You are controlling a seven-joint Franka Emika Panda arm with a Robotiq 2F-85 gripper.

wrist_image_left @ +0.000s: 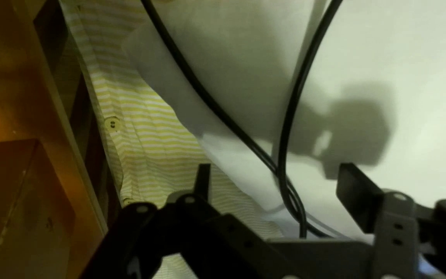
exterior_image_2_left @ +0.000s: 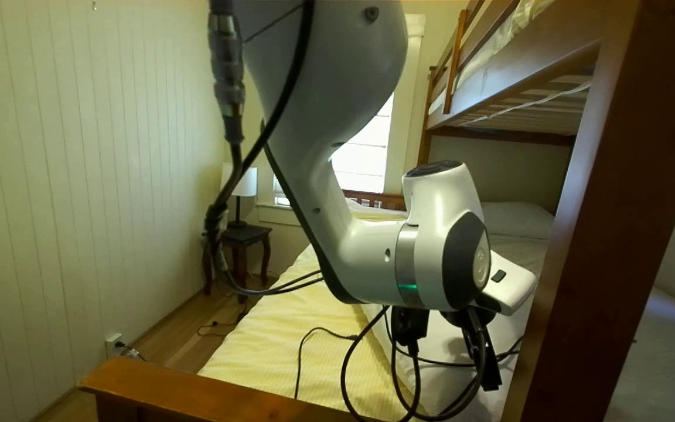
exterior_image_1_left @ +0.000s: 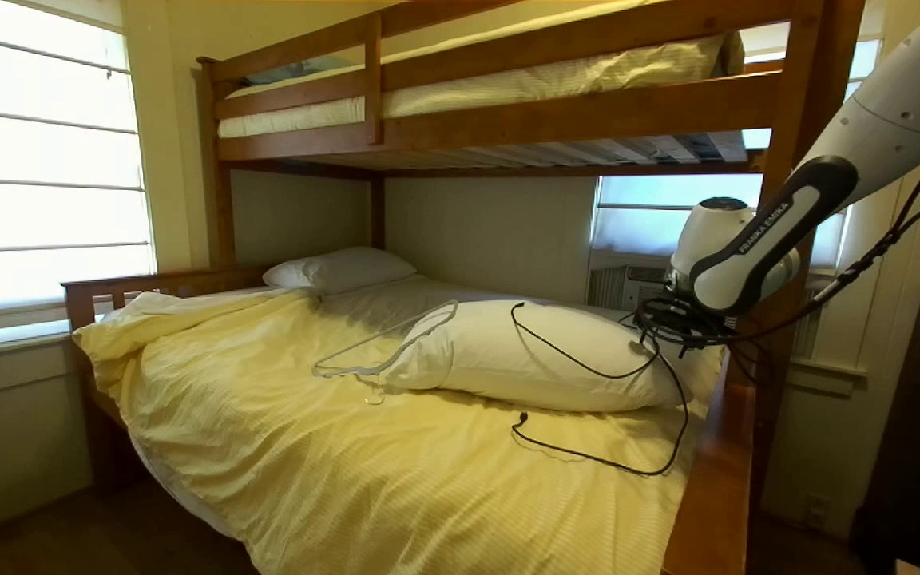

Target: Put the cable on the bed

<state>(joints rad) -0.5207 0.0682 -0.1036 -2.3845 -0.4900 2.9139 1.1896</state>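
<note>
The thin black cable (exterior_image_1_left: 642, 473) lies in loose curves on the bed in an exterior view, with one end on the white pillow and the other on the yellow sheet. Part of it also shows in an exterior view (exterior_image_2_left: 300, 357). The bed (exterior_image_1_left: 332, 463) is the lower bunk with a rumpled yellow cover. My gripper (exterior_image_1_left: 664, 342) is over the pillow's end near the bed's wooden end rail. In the wrist view, my gripper (wrist_image_left: 275, 184) is open, and two crossing strands of the cable (wrist_image_left: 285, 135) run between its fingers without either finger touching them. Their lower part is hidden behind the gripper body.
A white pillow (exterior_image_1_left: 540, 359) lies under the gripper, with a grey hanger (exterior_image_1_left: 420, 335) beside it. The wooden end rail (exterior_image_1_left: 719, 471) and bunk post (exterior_image_2_left: 595, 234) stand close to the arm. The upper bunk (exterior_image_1_left: 508, 120) is overhead. Thicker robot cables (exterior_image_2_left: 349, 375) hang by the wrist.
</note>
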